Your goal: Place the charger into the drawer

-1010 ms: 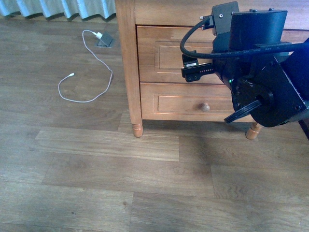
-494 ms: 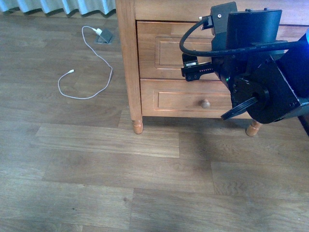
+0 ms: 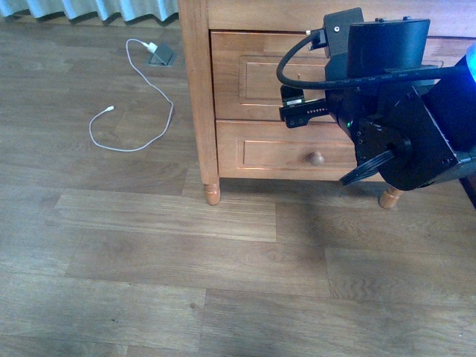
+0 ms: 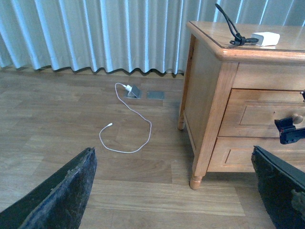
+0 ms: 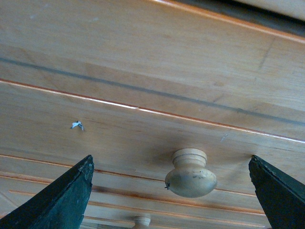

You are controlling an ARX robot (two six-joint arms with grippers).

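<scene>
The charger [image 4: 265,38], a small white block with a black looped cable [image 4: 232,29], lies on top of the nightstand, seen only in the left wrist view. The upper drawer [image 3: 253,78] is shut. My right gripper [image 3: 306,110] is open right in front of it. In the right wrist view the right gripper [image 5: 170,167] has its jaws spread either side of the drawer's round knob [image 5: 190,173] without touching it. My left gripper [image 4: 172,152] is open and empty above the floor, left of the nightstand.
The lower drawer [image 3: 275,152] with its knob [image 3: 317,158] is shut. A white charger with a long white cable [image 3: 141,97] lies on the floor left of the nightstand, by a floor socket [image 4: 135,91]. Curtains [image 4: 95,33] hang behind. The nightstand leg [image 3: 213,195] stands on wood flooring.
My right arm has shifted slightly in front of the upper drawer. The drawers stay shut and nothing has been taken hold of.
</scene>
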